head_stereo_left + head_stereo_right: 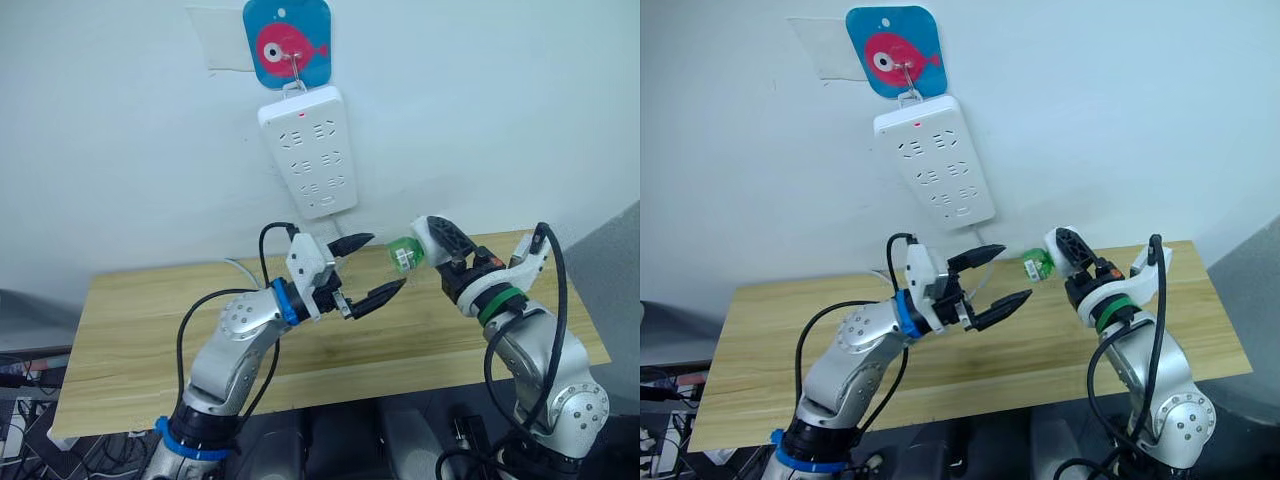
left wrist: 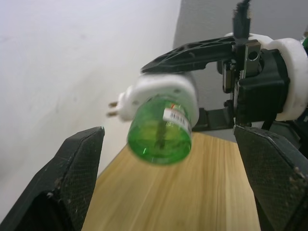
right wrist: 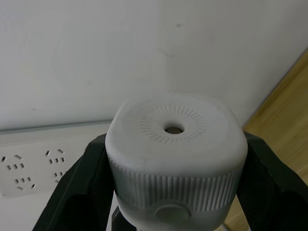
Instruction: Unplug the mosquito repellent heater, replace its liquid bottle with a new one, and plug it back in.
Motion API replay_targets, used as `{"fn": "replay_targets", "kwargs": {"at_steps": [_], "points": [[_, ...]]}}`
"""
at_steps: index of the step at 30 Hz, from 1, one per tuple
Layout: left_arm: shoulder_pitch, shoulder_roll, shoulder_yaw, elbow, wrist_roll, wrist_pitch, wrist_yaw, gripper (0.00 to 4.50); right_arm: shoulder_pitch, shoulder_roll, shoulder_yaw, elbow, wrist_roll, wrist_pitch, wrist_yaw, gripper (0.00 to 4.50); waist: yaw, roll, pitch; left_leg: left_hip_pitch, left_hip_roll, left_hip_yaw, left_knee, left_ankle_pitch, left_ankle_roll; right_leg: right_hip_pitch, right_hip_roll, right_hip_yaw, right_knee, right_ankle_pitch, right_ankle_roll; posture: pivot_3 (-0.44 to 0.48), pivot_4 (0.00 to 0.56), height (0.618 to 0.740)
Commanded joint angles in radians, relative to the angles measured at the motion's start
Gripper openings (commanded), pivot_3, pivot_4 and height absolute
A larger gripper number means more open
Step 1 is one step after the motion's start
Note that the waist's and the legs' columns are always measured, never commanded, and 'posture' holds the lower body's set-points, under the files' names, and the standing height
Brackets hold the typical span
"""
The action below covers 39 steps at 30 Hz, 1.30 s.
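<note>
Left arm: raised over the worktop (image 1: pixel 150 330), elbow bent, forearm angled up toward the wall, blue ring at the wrist, black cable looping along it.
Left gripper (image 1: pixel 372 266): jaws wide apart, nothing between them; 2 black fingers point toward the right gripper, 1 finger high, 1 low; tips near the green bottle but not touching it.
Right arm: up from the worktop's right edge, forearm tilted toward the centre, green ring at the wrist, black cable arcing over it.
Right gripper (image 1: pixel 432 244): clamped on the mosquito repellent heater (image 3: pixel 174 144), 1 black finger on each side of the white body.
Mosquito repellent heater: held in the air above the worktop, between the 2 grippers, out of the power strip; vent hole faces the right wrist camera; 2 metal prongs (image 2: pixel 113 108) stick out bare on the wall side.
Green bottle (image 2: pixel 161 135): screwed under the heater, translucent green with a label strip, its bottom facing the left gripper; no contact with the worktop.
Power strip (image 1: pixel 308 150): white, hanging on the wall from a hook, slightly tilted, red light near the top, sockets unoccupied, cord leaving its lower end.
Fish sign (image 1: pixel 287 43): blue card with pink fish on the wall, just above the power strip.
Worktop: light wood, against the wall, below both arms.
In the way: no object between the left gripper's fingertips and the bottle; wall close behind the heater.
</note>
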<state>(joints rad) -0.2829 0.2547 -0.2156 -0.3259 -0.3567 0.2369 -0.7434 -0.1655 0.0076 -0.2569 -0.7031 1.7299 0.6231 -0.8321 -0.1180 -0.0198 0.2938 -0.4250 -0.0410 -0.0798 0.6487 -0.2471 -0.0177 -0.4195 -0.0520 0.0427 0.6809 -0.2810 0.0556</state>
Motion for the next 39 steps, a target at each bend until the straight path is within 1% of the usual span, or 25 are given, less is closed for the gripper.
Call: {"fn": "replay_targets", "kwargs": {"at_steps": [1,10,20,23,27,28,29,34,38,39], "points": [[-0.011,-0.020,-0.037,0.030,0.019,-0.059,-0.022,4.48,0.014,-0.037,0.047,-0.062,0.045,-0.072,0.009,2.97,0.000,0.000,0.000,0.000,0.000,0.000,0.000,0.000,0.000,0.000,0.000,0.000,0.000,0.000,0.000,-0.181,0.288,0.740],[-0.062,-0.079,-0.031,0.108,0.046,-0.104,0.022,4.48,0.034,-0.121,0.134,-0.086,0.046,-0.178,0.030,2.97,0.000,-0.001,0.000,0.000,0.000,0.000,0.001,0.000,0.000,0.000,0.000,0.000,0.000,0.000,0.001,-0.194,0.278,0.740],[-0.081,-0.077,-0.028,0.140,0.041,-0.109,0.002,4.48,0.037,-0.182,0.181,-0.089,0.048,-0.237,0.059,2.97,0.000,-0.001,-0.001,0.000,0.000,0.000,0.002,0.000,0.000,0.000,0.001,0.000,0.001,0.001,0.001,-0.198,0.276,0.740],[-0.084,-0.085,-0.024,0.144,0.030,-0.102,0.005,3.92,0.040,-0.196,0.192,-0.089,0.050,-0.249,0.067,2.97,0.000,-0.001,-0.001,0.000,0.000,0.000,0.002,0.000,0.000,0.000,0.001,0.000,0.001,0.001,0.001,-0.197,0.281,0.740],[-0.082,-0.088,-0.028,0.139,0.030,-0.103,0.005,2.70,0.043,-0.213,0.203,-0.089,0.054,-0.258,0.076,2.97,0.000,-0.001,-0.001,-0.001,0.000,0.000,0.004,0.000,0.000,0.001,0.001,0.000,0.001,0.001,0.001,-0.197,0.281,0.740],[-0.082,-0.089,-0.027,0.139,0.030,-0.103,0.004,2.43,0.043,-0.216,0.207,-0.088,0.055,-0.261,0.078,2.97,0.000,-0.001,-0.001,-0.001,0.000,0.000,0.004,0.000,0.000,0.001,0.001,0.000,0.001,0.001,0.001,-0.196,0.284,0.740],[-0.083,-0.090,-0.026,0.140,0.031,-0.103,0.003,2.28,0.044,-0.219,0.210,-0.088,0.056,-0.263,0.080,2.97,0.000,-0.001,0.000,-0.001,0.000,0.000,0.006,0.000,0.001,0.001,0.001,0.000,0.001,0.001,0.001,-0.196,0.284,0.740],[-0.087,-0.088,-0.022,0.141,0.033,-0.104,-0.001,2.28,0.044,-0.230,0.229,-0.086,0.059,-0.273,0.084,2.97,0.001,-0.001,0.000,-0.002,0.000,-0.001,0.011,0.000,0.001,0.002,0.002,0.000,0.002,0.002,0.002,-0.196,0.284,0.740],[-0.092,-0.065,-0.029,0.149,0.053,-0.136,-0.030,2.28,0.051,-0.229,0.245,-0.084,0.075,-0.281,0.074,2.97,0.002,-0.001,0.000,-0.001,0.000,-0.001,0.013,0.000,0.001,0.004,0.002,0.000,0.001,0.003,0.003,-0.192,0.288,0.740],[-0.095,-0.058,-0.029,0.156,0.055,-0.147,-0.042,2.28,0.048,-0.232,0.244,-0.079,0.084,-0.282,0.077,3.32,0.002,-0.001,0.000,-0.001,0.000,-0.001,0.013,0.000,0.001,0.004,0.002,0.000,0.001,0.003,0.003,-0.193,0.289,0.740]]}}
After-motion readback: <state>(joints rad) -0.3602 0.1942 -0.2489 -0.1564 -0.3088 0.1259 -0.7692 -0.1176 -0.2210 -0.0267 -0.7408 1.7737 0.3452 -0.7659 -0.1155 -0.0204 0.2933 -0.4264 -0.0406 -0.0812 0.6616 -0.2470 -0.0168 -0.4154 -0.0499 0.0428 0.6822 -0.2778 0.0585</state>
